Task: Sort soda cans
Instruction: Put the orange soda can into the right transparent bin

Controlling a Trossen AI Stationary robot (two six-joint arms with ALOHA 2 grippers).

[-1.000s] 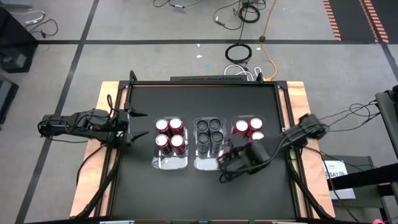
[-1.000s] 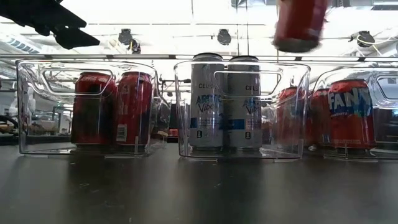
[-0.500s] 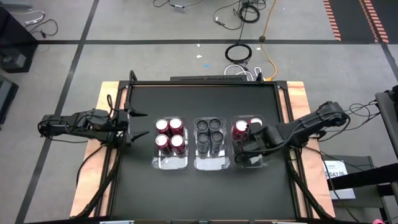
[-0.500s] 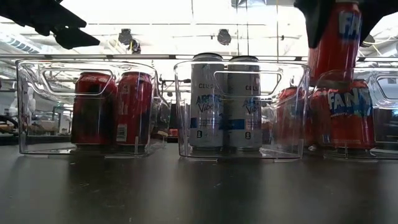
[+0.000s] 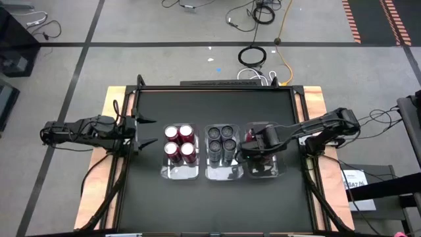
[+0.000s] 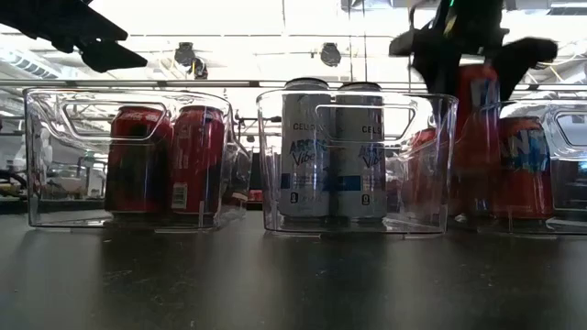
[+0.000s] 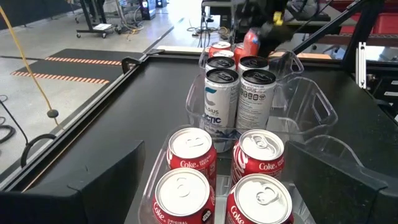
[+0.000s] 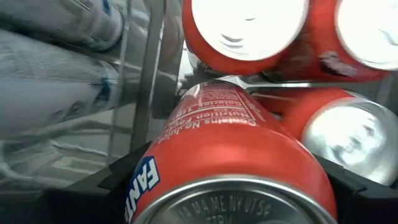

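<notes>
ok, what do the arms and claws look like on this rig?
Both arms are dark, near-black, jointed segments with cabling running along them. The left claw ends in two slim dark pointed fingers. The right claw is the same dark build; its fingers look matte black.

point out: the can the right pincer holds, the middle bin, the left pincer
Fanta can point(image 8: 230, 155): right wrist view, on its red side wall, gripped in the right pincer.
Middle bin point(image 6: 431, 137): low view, on its clear front wall beside the grey cans.
Left pincer point(image 5: 146, 131): high view, midway between its open fingertips.

Grey taped floor point(image 5: 131, 59) with coiled cables point(image 5: 252, 56) (orange-striped mat point(image 5: 371, 20) at one corner)
</notes>
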